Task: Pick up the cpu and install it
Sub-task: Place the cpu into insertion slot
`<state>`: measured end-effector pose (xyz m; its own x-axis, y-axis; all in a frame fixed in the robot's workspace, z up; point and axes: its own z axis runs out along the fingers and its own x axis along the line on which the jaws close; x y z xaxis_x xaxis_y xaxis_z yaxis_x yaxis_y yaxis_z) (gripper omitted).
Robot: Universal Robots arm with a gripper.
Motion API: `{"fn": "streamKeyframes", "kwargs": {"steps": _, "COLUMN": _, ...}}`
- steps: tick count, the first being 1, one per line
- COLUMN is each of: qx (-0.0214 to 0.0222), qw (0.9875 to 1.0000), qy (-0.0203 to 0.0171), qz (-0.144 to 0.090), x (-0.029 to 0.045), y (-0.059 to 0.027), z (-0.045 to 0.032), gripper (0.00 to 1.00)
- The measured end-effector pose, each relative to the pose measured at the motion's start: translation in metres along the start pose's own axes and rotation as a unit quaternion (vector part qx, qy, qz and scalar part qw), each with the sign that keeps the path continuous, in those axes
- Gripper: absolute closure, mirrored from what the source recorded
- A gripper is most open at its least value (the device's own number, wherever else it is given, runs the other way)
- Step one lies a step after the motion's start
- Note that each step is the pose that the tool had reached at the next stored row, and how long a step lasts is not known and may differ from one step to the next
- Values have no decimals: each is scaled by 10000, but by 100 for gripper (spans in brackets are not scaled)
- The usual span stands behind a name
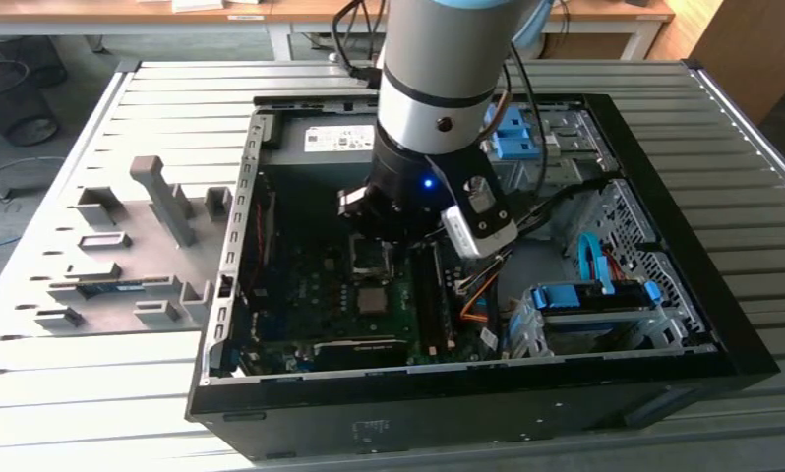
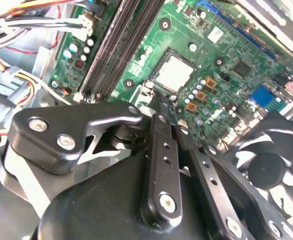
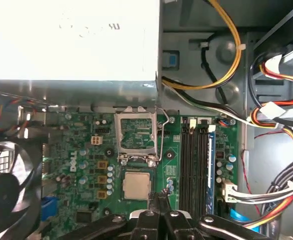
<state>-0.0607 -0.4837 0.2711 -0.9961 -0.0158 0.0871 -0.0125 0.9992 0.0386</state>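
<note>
The square silver cpu (image 3: 136,185) is seen lying flat on the green motherboard (image 3: 86,165), just beyond the tips of the black hand (image 3: 161,197), which is closed on nothing.

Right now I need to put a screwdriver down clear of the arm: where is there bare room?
Bare slatted table lies between the case and the table edge on the exterior view's right. Crowded: the grey fixture tray on the exterior view's left, and the motherboard, where the gripper hangs beside the cpu.
</note>
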Motion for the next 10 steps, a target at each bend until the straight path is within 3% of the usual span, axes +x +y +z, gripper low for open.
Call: {"fn": "streamKeyframes", "kwargs": {"steps": 10, "qx": -11, "qw": 10000, "qy": 0, "qz": -1, "x": 2, "y": 1, "z": -26, "gripper": 90}}
